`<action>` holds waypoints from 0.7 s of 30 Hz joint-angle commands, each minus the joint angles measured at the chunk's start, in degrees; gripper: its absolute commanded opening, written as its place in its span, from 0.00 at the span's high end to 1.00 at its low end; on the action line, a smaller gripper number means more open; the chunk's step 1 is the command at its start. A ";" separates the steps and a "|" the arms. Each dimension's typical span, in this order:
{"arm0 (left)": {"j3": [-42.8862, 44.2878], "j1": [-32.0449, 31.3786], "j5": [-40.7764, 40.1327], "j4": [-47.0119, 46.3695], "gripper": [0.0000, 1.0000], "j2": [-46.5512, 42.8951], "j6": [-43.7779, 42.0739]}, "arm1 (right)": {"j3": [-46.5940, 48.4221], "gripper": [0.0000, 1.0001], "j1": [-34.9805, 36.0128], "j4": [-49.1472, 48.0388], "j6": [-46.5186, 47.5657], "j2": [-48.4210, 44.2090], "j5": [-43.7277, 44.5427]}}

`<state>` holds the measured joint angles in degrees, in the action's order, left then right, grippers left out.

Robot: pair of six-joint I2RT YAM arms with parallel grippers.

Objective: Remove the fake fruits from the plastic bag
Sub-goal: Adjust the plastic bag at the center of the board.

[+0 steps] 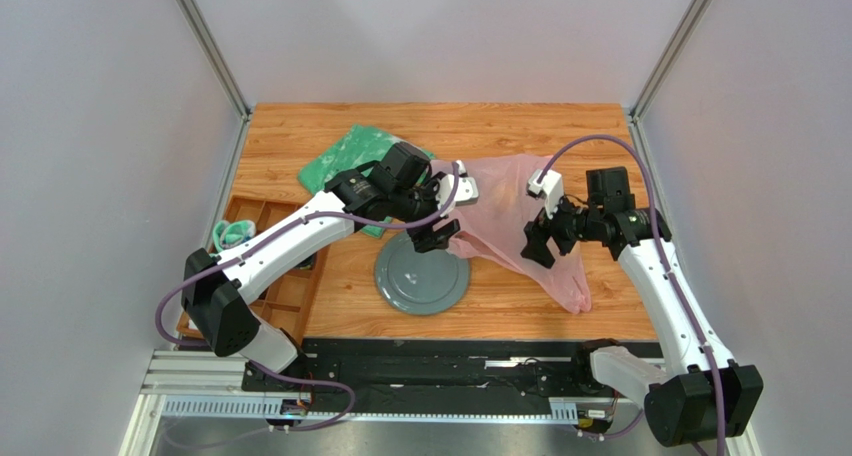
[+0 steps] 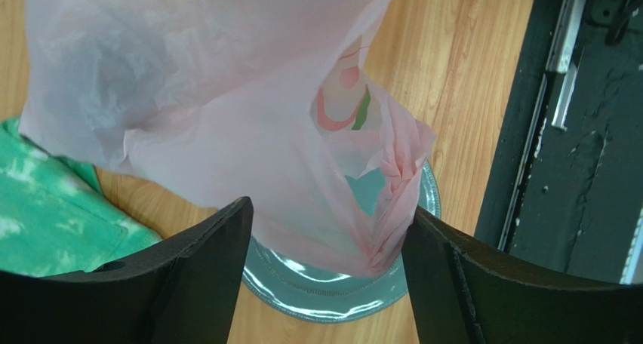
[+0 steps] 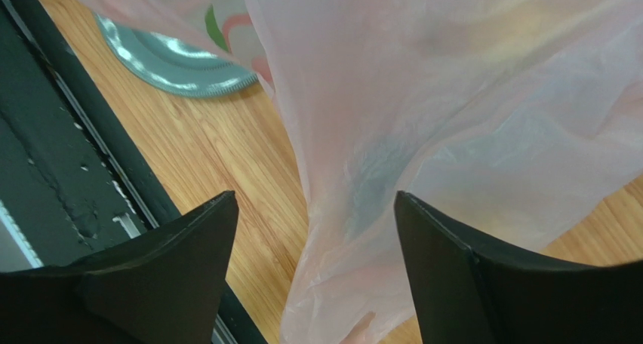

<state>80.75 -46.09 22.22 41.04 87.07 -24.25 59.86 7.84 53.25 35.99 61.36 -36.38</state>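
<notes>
The pink plastic bag [image 1: 505,216] is stretched across the middle of the table between my two grippers. My left gripper [image 1: 434,239] is open above the grey plate; in the left wrist view [image 2: 330,208] a gathered fold of the bag [image 2: 249,118] hangs between its fingers and touches the right one. My right gripper [image 1: 537,249] is open at the bag's right side; in the right wrist view [image 3: 315,197] the bag's film [image 3: 423,110] hangs between its fingers. No fake fruit shows clearly; only a faint greenish shadow shows through the film.
A grey plate [image 1: 422,279] lies near the front centre, also in the left wrist view [image 2: 317,284]. A flat green patterned bag [image 1: 345,161] lies behind my left arm. A wooden compartment tray [image 1: 275,276] stands at the left edge. The black base rail [image 1: 450,361] runs along the front.
</notes>
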 commanded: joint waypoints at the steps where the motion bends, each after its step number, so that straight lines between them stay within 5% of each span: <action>1: 3.70 4.15 2.46 0.70 0.21 -2.44 13.68 | -3.25 0.13 0.95 1.06 6.63 -4.40 8.85; 6: 3.20 8.20 7.83 -1.21 0.19 -1.20 27.84 | -7.99 0.09 1.48 6.94 9.18 -7.31 18.97; 15: 0.11 8.56 11.89 -5.35 0.19 -0.41 29.97 | -18.45 0.09 1.57 5.83 7.00 -7.58 30.04; 18: 0.81 8.56 9.96 -5.00 0.20 0.03 27.95 | -19.60 0.37 1.48 -3.13 4.27 -5.39 34.44; 19: 1.07 8.64 8.65 -4.74 0.20 0.03 27.33 | -18.30 0.60 1.48 -5.16 4.09 -4.07 35.23; 21: 1.78 8.56 7.49 -3.95 0.20 -0.05 25.66 | -15.23 0.88 0.70 -10.00 2.52 -0.13 36.29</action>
<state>80.53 -37.41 31.51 37.63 86.91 3.53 40.05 8.99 56.60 42.00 56.55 -5.96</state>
